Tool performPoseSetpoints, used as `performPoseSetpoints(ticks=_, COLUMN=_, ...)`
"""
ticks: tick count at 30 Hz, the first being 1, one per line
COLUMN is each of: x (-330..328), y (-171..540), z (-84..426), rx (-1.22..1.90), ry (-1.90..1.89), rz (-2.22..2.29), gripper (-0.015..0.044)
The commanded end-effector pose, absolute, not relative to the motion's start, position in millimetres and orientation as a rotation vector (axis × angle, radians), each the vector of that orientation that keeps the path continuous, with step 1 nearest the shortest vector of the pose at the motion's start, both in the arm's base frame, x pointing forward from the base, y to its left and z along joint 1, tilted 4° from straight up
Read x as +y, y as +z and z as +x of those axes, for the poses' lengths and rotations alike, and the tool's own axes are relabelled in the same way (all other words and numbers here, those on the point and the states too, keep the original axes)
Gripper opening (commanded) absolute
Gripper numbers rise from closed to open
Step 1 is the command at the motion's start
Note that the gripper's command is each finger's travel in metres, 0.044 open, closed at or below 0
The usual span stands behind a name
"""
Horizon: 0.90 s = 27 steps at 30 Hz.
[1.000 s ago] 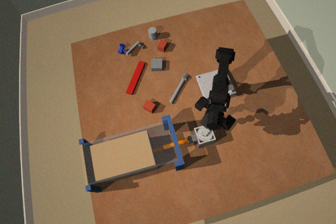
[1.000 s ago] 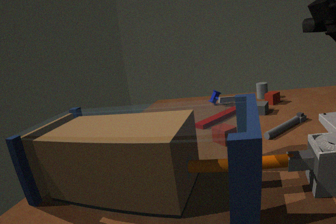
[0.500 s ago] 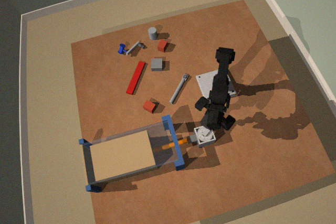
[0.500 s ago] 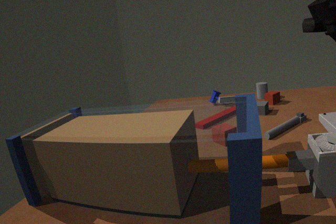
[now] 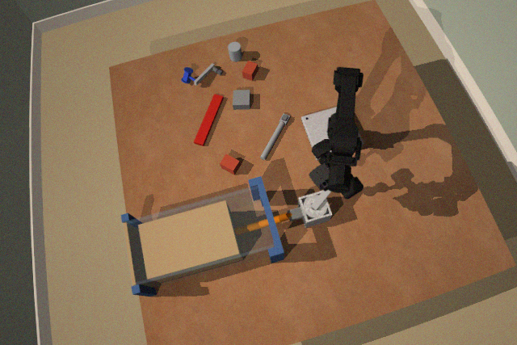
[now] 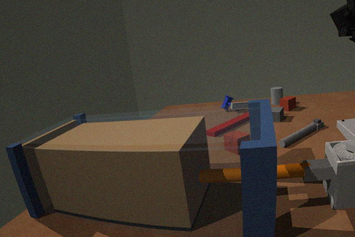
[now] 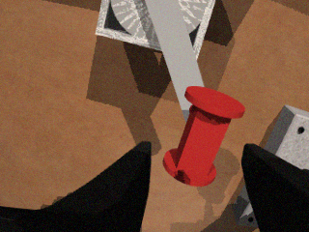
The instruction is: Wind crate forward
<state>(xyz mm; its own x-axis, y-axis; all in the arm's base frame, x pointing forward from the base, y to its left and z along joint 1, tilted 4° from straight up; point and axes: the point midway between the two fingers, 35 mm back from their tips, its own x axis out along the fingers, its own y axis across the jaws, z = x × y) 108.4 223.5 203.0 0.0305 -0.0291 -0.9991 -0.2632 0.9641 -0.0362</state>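
Right, your crate [image 5: 187, 238] [image 6: 114, 177] sits flat inside guard cubby, front short of blue steel frame [image 5: 269, 220] [image 6: 258, 168]. Orange strap [image 5: 266, 222] [image 6: 289, 170] runs to winch [image 5: 306, 212] [image 6: 344, 185] [image 7: 150, 43], between two and three o'clock from crate in top view. Handle [image 5: 321, 199] [image 7: 176, 53] sits on winch; its red knob [image 7: 203, 140] stands between your gripper's [image 5: 335, 190] [image 6: 345, 21] [image 7: 196, 146] fingers, visible gaps both sides, jaws roughly half open, gripping nothing. Grey rod [image 5: 275, 137] [image 6: 299, 134] lies at eleven o'clock from winch; red bar [image 5: 208, 119] [image 6: 229, 124], twelve from crate.
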Motion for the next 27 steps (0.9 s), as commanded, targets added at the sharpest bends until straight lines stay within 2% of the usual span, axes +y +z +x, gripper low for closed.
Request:
performPoseSetpoints(ticks=1, x=208.9, y=194.5, z=89.9, rx=1.537, ry=-0.027, rz=-0.048, gripper=0.0315)
performPoseSetpoints(ticks=6, x=208.9, y=194.5, z=89.9, rx=1.537, ry=-0.027, rz=-0.048, gripper=0.044)
performPoseSetpoints(ticks=27, x=210.5, y=171.2, z=91.7, rx=1.537, ry=-0.027, rz=-0.047, gripper=0.044)
